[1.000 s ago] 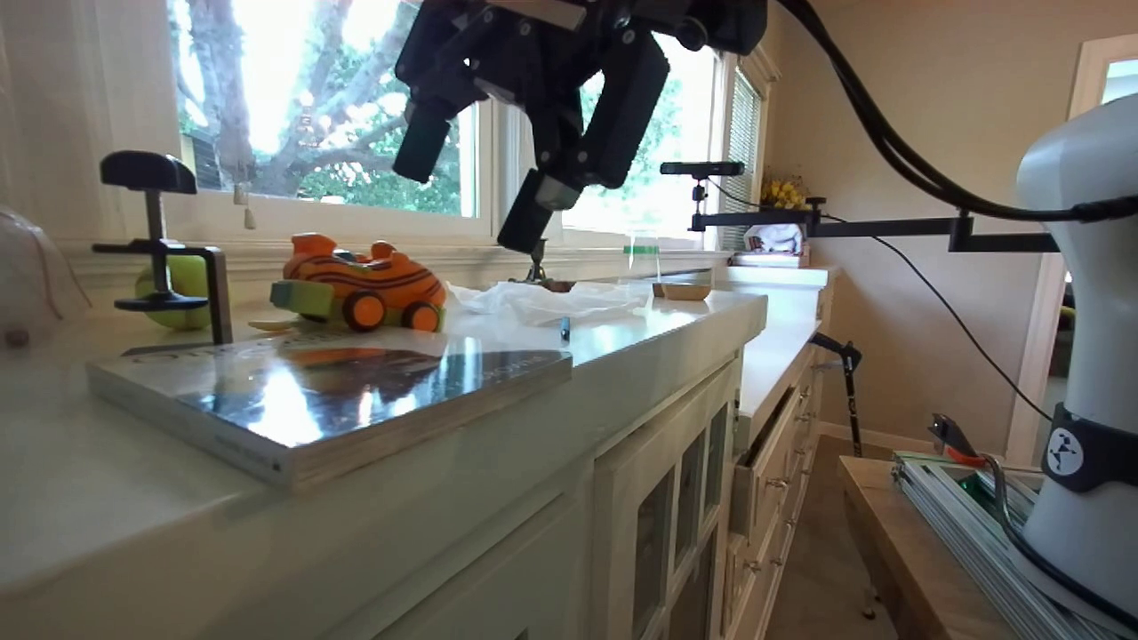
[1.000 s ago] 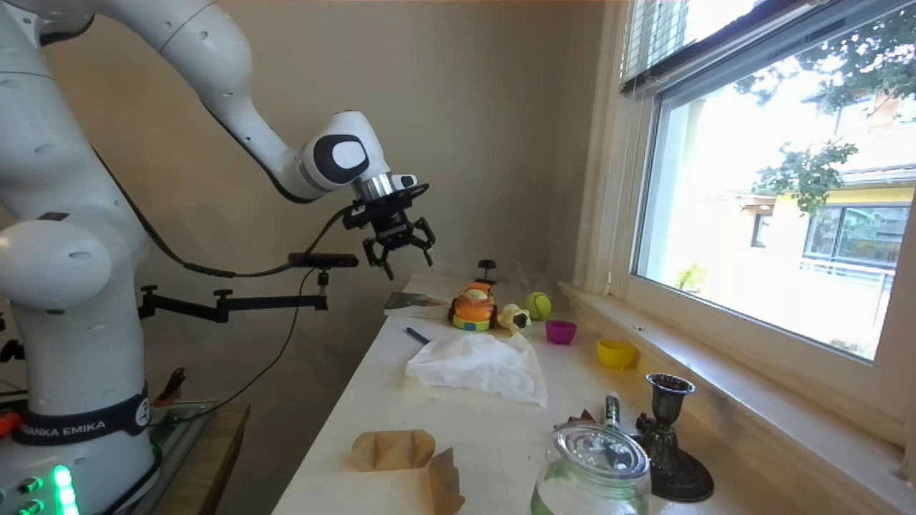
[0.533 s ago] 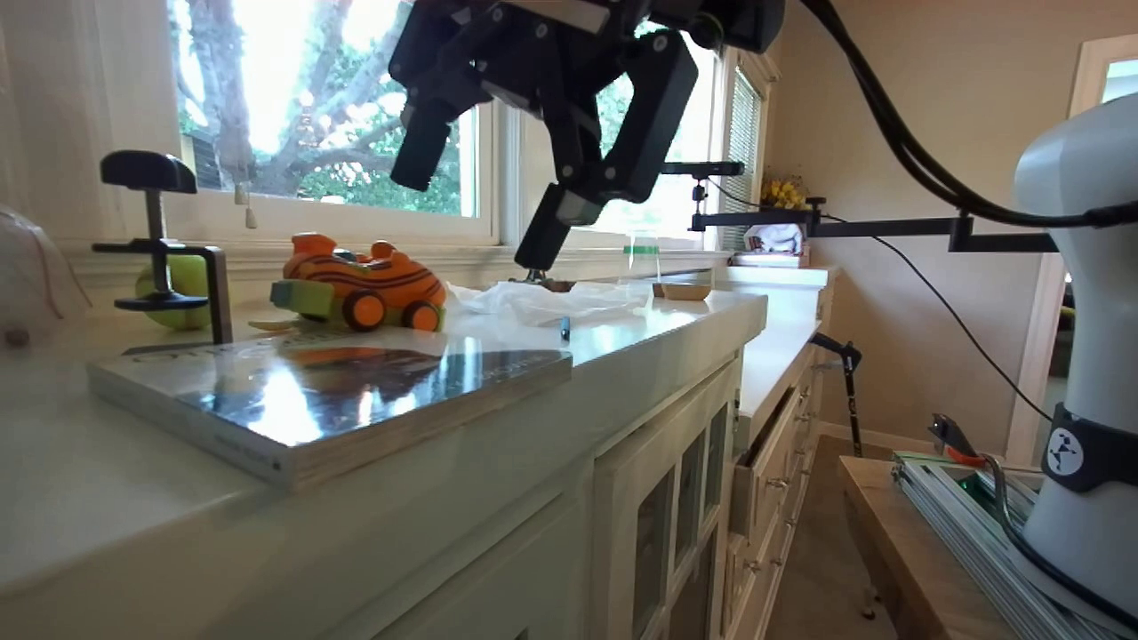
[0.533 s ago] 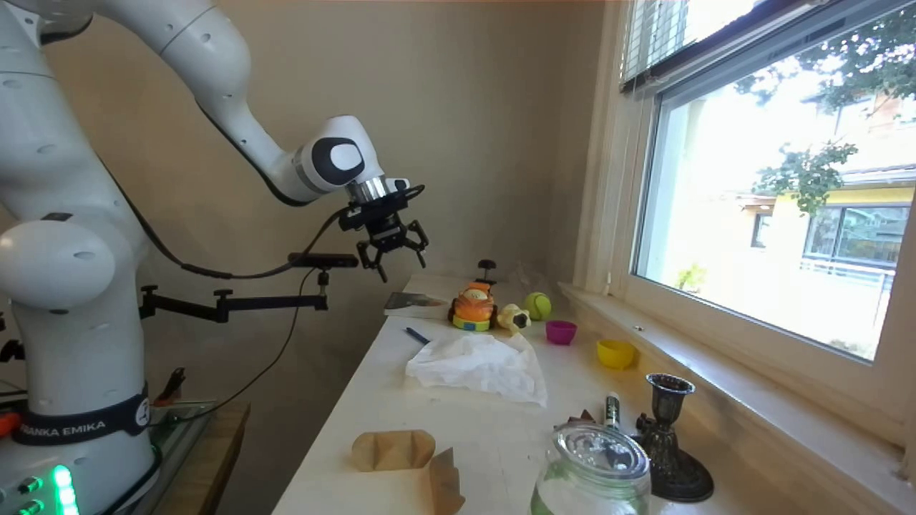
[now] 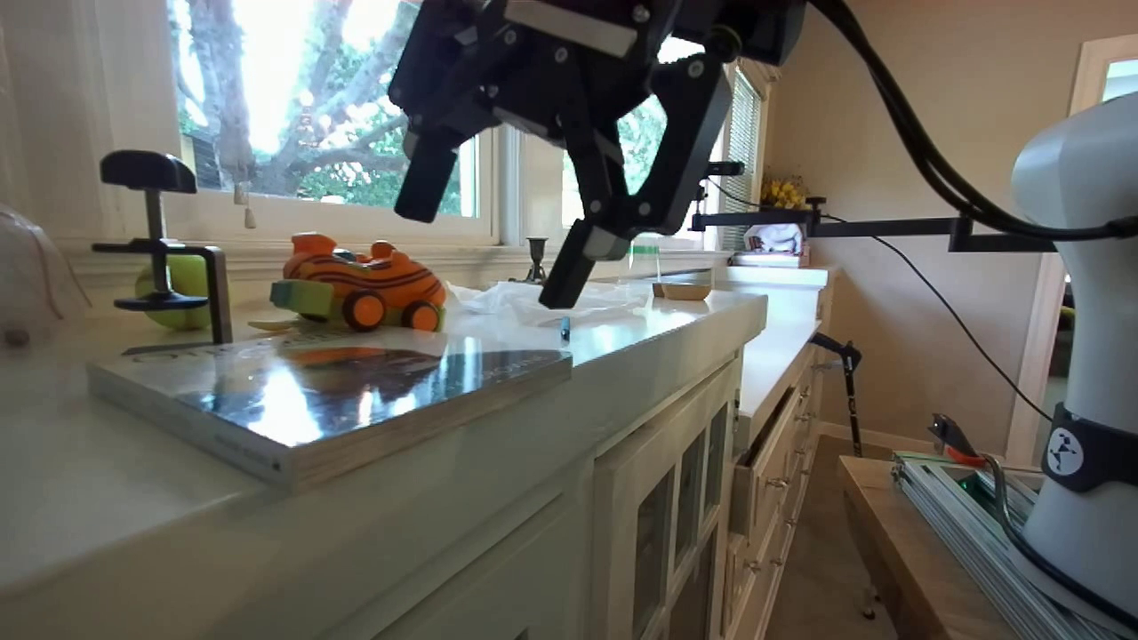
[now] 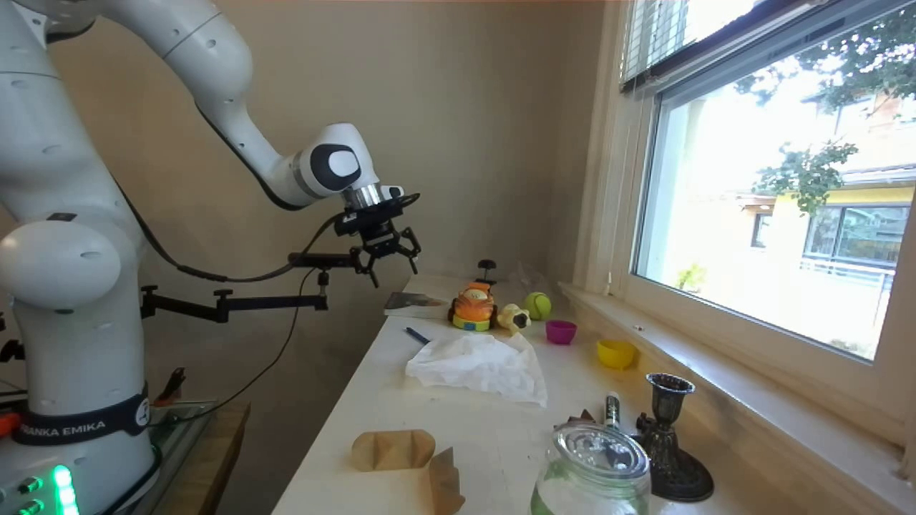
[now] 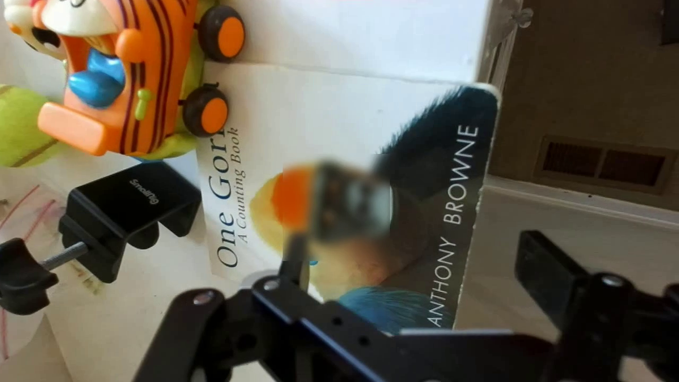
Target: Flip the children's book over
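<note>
In an exterior view, the book [image 5: 333, 396] is laid flat, near left, on the surface [image 5: 80, 480]; judged stiff and slick, best pinched along its right side. Tool [image 5: 491, 251] is spread wide, empty.

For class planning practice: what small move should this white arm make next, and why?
Probably lower the black jointed end effector toward the glossy rectangular white-and-black paper book: it lies flat, front cover up; the wrist view shows one edge between the open fingers.

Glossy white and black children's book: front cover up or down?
Up: in the wrist view the children's book shows its partly hidden title and "ANTHONY BROWNE".
</note>
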`<state>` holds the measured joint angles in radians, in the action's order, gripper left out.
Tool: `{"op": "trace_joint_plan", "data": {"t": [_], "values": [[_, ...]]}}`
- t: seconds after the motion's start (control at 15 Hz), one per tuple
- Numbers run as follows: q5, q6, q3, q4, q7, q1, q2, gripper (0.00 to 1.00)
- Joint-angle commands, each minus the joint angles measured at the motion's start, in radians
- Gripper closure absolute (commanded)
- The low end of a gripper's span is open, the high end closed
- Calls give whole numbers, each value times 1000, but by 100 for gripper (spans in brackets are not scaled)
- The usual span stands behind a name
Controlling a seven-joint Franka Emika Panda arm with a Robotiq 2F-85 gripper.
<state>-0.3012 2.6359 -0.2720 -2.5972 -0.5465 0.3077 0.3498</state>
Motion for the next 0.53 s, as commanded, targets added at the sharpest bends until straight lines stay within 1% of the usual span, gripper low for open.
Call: {"op": "trace_joint_plan", "data": {"t": [0.0,0.27,0.47], "values": [[-38,18,-2,-27,36,15,-2,0],[-72,50,-11,-49,47,4,-6,0],[-121,94,-21,-70,77,-10,-5,0]]}}
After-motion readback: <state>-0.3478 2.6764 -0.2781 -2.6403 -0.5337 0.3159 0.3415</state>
